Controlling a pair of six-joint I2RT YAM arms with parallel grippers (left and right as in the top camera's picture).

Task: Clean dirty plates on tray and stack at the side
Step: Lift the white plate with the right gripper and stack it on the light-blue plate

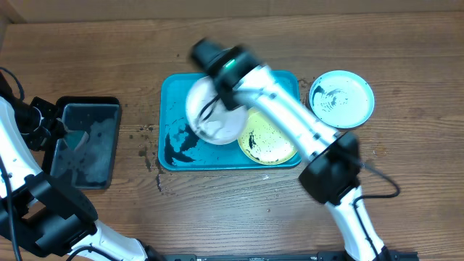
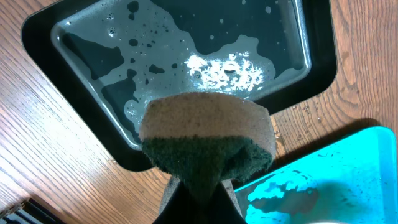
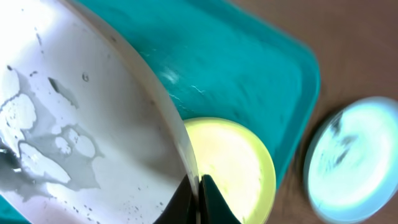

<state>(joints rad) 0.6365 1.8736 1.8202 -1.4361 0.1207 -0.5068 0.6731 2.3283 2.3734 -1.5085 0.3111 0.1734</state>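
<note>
Here, white plate (image 3: 74, 124) in right claw (image 3: 198, 188)

Over at 9 o'clock on my wooden bench (image 1: 239, 217), seen from overhead, lies a black rectangular tray (image 1: 87, 101) with a raised rim. A thin sheet of water (image 1: 90, 145) covers part of its floor. From my left wrist view the tray (image 2: 320, 50) fills the upper frame, and the water (image 2: 161, 37) breaks into patches and droplets, with a bright patch of glare (image 2: 224, 68) toward 1 o'clock. A sponge (image 2: 205, 124), tan above and dark green below, is held up in my left gripper at 6 o'clock, above the tray. Dark specks (image 1: 147, 134) dot the bench at the tray's 3 o'clock side.
</note>
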